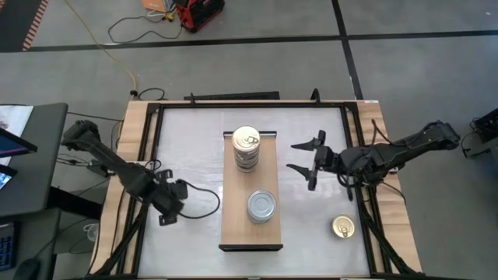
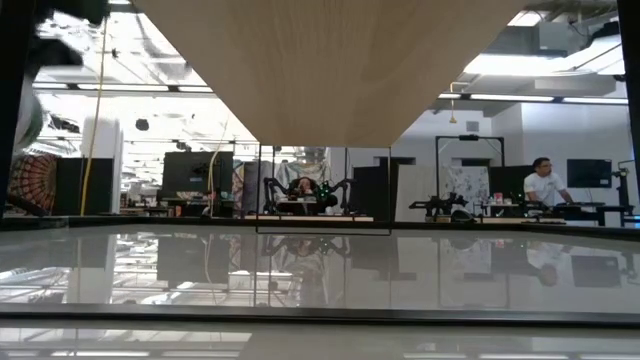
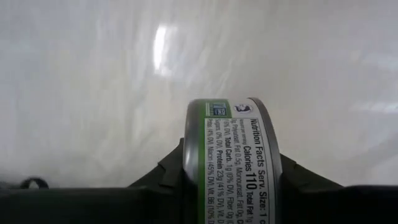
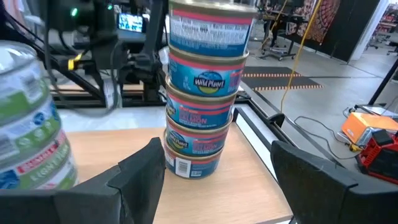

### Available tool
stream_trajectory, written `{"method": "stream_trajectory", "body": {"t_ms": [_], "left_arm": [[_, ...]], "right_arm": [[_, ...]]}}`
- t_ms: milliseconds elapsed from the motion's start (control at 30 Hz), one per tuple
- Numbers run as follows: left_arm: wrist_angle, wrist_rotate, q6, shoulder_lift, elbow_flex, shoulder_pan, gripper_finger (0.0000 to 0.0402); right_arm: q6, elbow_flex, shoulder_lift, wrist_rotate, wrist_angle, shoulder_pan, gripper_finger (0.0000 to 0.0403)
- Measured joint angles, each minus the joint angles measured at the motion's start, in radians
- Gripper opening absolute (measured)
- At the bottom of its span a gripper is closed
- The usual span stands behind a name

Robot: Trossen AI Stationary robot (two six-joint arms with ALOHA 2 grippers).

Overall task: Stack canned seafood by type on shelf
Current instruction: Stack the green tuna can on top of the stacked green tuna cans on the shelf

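Observation:
The light-wood shelf (image 1: 233,222) lies mid-table. On its far part stands a stack of gold-lidded tins (image 1: 247,148), blue and pink labelled in the right wrist view (image 4: 205,87). Nearer on it stands a stack of silver-lidded tins (image 1: 261,206), green labelled (image 4: 31,124). One gold-lidded tin (image 1: 343,226) rests flat on the table at the near right. My left gripper (image 1: 165,211), left of the shelf, points down and is shut on a green-labelled tin (image 3: 230,162), which it hides from above. My right gripper (image 1: 307,163) hangs open right of the gold stack, with nothing between its fingers. My left gripper pinches the green-labelled tin between its two fingers (image 3: 165,177), one on each flat face (image 3: 189,155). The fingers come from above, pointing down. The tin stands on edge with its labelled wall toward the wrist camera, lifted clear of the white tabletop.
A raised wooden frame with dark rails (image 1: 140,117) borders the white tabletop (image 1: 187,148). Bare tabletop lies on both sides of the shelf. A monitor and a desk (image 1: 23,155) stand beyond the left edge.

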Motion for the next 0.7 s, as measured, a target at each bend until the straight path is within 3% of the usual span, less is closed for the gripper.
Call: {"method": "stream_trajectory", "body": {"t_ms": [100, 233, 400, 600, 700], "left_arm": [[0.002, -0.063, -0.003, -0.074, 0.061, 0.002, 0.0124], [0.007, -0.176, -0.002, -0.159, 0.136, 0.002, 0.0124], [0.077, -0.38, 0.0, -0.249, 0.196, 0.002, 0.0124], [0.342, -0.551, 0.145, -0.315, 0.201, 0.002, 0.0124], [0.5, -0.602, 0.267, -0.318, 0.201, 0.002, 0.0124]], "right_arm": [[-0.015, 0.0, -0.029, 0.009, -0.025, 0.024, 0.0315], [-0.041, 0.0, -0.039, 0.1, -0.058, 0.065, 0.0315], [-0.195, 0.0, -0.029, 0.134, -0.011, 0.104, 0.0315], [-0.513, 0.0, -0.029, 0.286, 0.138, 0.19, 0.0315], [-0.674, 0.0, -0.029, 0.3, 0.265, 0.226, 0.0315]]}}
